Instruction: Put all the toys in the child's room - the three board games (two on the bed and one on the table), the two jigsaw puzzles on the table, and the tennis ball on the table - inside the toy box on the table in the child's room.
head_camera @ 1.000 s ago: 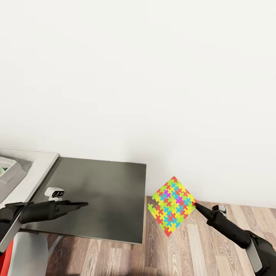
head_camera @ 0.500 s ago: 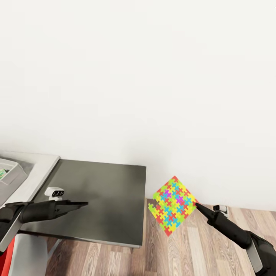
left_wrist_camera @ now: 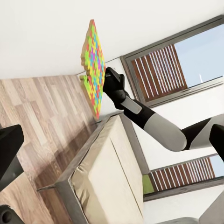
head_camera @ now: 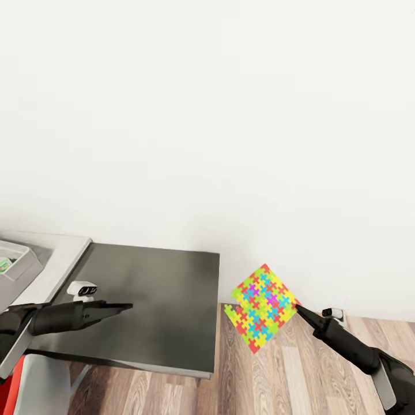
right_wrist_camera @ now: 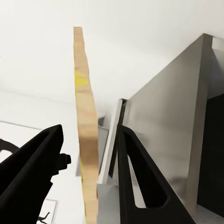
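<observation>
From the head camera, the right gripper (head_camera: pixel 297 308) pinches one corner of a jigsaw puzzle (head_camera: pixel 262 308), holding it up in the air as a tilted diamond. The puzzle hangs just past the right edge of the dark cabinet top (head_camera: pixel 155 300), over the wooden floor (head_camera: pixel 288 374) and in front of the white wall (head_camera: pixel 230 115). The left gripper (head_camera: pixel 124 308) hovers above the cabinet top, its fingers spread wide open with nothing between them. To the left of the cabinet top runs the pale table (head_camera: pixel 55 262), and on it, at the far left, stands a corner of the toy box (head_camera: pixel 20 265).

From the left wrist, the puzzle (left_wrist_camera: pixel 93 60) appears nearly edge-on, with the right gripper (left_wrist_camera: pixel 108 77) clamped on its edge; the bed (left_wrist_camera: pixel 107 182) lies below, by slatted windows (left_wrist_camera: pixel 163 70).

From the right wrist, the two dark fingers (right_wrist_camera: pixel 135 177) sit either side of the puzzle's plain wooden-coloured edge (right_wrist_camera: pixel 84 126), with the cabinet top (right_wrist_camera: pixel 177 130) beyond it.
</observation>
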### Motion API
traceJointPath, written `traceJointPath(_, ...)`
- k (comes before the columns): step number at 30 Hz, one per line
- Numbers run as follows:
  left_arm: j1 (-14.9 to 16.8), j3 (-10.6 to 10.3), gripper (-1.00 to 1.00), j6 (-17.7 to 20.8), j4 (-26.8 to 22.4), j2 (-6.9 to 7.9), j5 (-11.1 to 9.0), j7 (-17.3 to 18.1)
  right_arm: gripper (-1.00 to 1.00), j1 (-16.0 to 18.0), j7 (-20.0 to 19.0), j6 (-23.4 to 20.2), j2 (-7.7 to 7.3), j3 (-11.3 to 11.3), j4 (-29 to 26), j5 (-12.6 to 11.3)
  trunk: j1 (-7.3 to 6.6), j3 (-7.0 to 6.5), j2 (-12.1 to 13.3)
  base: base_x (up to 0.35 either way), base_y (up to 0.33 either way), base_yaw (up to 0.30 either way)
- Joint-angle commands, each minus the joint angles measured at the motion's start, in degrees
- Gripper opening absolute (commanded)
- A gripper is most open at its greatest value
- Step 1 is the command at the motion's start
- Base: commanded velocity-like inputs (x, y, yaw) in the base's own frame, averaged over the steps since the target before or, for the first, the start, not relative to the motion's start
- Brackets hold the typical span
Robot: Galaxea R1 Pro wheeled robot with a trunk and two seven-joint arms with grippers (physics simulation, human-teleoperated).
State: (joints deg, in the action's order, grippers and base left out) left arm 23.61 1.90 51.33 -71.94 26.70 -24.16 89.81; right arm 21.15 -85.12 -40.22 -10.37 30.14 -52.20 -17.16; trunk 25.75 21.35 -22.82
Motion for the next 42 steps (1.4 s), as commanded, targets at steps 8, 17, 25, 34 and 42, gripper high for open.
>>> traceJointPath(8,0.03,0.01,1.00,0.62,0.02,-0.05,-0.01,0.19,-1.00,0.00,-0.12,-0.56,0.00,0.07,-0.01,-0.10,0.03,-0.68,-0.09,0.000,0.000,0.000)
traceJointPath(17,0.03,0.01,1.00,0.62,0.02,-0.06,-0.01,0.19,-1.00,-0.05,-0.10,-0.56,0.00,0.08,-0.17,-0.14,0.03,-1.54,-0.09,0.000,0.000,0.000)
traceJointPath(25,0.03,0.03,1.00,0.62,-0.03,-0.06,-0.01,0.19,-1.00,-0.05,-0.10,-0.56,0.00,0.09,-0.18,-0.15,0.03,-2.30,-0.09,0.000,0.000,0.000)
traceJointPath(34,0.03,-0.03,1.00,0.68,-0.29,-0.08,-0.01,0.19,-1.00,-0.05,-0.05,-0.45,-0.02,0.09,-0.18,-0.07,0.03,-3.16,-0.09,0.000,0.000,0.000)
traceJointPath(42,0.03,-0.06,1.00,0.76,-1.26,-0.07,-0.01,0.19,-1.00,-0.05,-0.05,-0.45,-0.09,0.18,-0.18,-0.11,0.03,-3.92,-0.09,0.000,0.000,0.000)
